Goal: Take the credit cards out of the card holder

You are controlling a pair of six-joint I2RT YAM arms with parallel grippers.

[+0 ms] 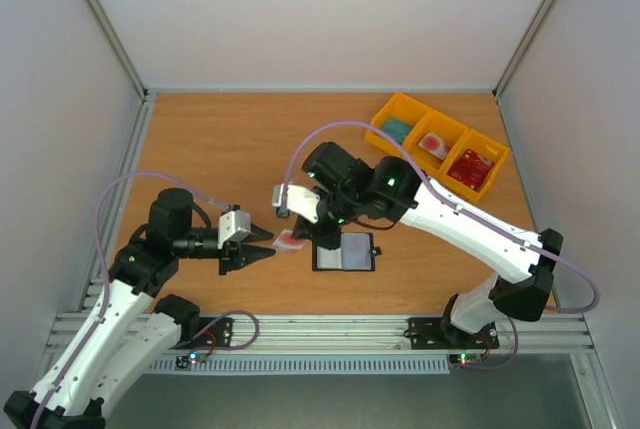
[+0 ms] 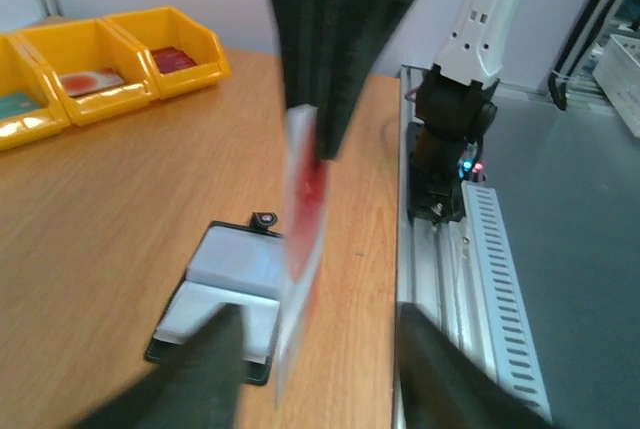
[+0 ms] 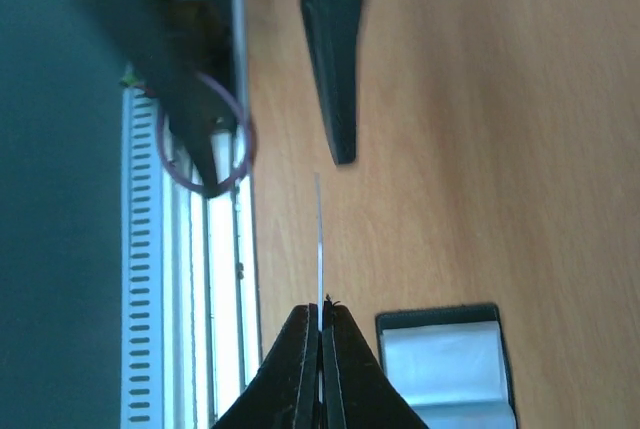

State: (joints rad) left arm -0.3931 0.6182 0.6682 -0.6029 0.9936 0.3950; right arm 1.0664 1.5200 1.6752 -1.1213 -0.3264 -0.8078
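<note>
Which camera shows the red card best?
The left wrist view: the red card fills the middle, face showing, though blurred. The top view shows only a small sliver; the right wrist sees it edge-on, a thin line.

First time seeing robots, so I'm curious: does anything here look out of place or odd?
Only the red card: it hangs on edge in mid-air beside the open card holder, pinched by the right end effector, between the parted fingers of the left end effector.
</note>
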